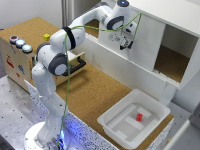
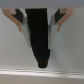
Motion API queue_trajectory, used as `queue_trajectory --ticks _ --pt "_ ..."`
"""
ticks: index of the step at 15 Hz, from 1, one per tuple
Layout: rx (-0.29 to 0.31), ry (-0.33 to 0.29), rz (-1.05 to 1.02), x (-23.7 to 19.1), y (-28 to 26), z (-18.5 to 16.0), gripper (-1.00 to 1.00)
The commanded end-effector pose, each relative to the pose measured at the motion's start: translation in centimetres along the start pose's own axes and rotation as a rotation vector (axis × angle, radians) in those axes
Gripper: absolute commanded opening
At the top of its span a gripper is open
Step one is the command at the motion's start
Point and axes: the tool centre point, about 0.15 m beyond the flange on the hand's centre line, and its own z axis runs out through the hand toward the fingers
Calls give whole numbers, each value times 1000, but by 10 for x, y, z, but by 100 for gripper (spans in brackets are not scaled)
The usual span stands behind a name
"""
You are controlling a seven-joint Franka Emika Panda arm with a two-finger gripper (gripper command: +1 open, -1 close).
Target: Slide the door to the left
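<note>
The door point(image 1: 145, 42) is a plain white upright panel covering the part of the white cabinet point(image 1: 170, 12) toward the exterior view's left. Beside it, the opening point(image 1: 172, 60) toward the exterior view's right shows the cork-lined inside. My gripper point(image 1: 125, 44) hangs right at the door's face, near the middle of its width. In the wrist view the gripper point(image 2: 42, 59) is partly open. The white door panel point(image 2: 67, 50) fills the background close behind. Whether the fingertips touch the door does not show.
A white bin point(image 1: 115, 125) holding a small red block point(image 1: 139, 117) sits at the front right of the cork counter. A wooden box point(image 1: 15, 62) with coloured buttons, a drawer with a black handle point(image 1: 79, 65) and a yellow item point(image 1: 46, 36) stand at the left. A green cable point(image 1: 66, 85) trails along the arm.
</note>
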Motion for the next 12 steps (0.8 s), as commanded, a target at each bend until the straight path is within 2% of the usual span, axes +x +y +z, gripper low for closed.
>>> queue_trajectory --ticks 1,12 --pt "-106 80 4 -30 -51 -6 -100" --pt "-117 98 -43 -38 -123 -7 -100"
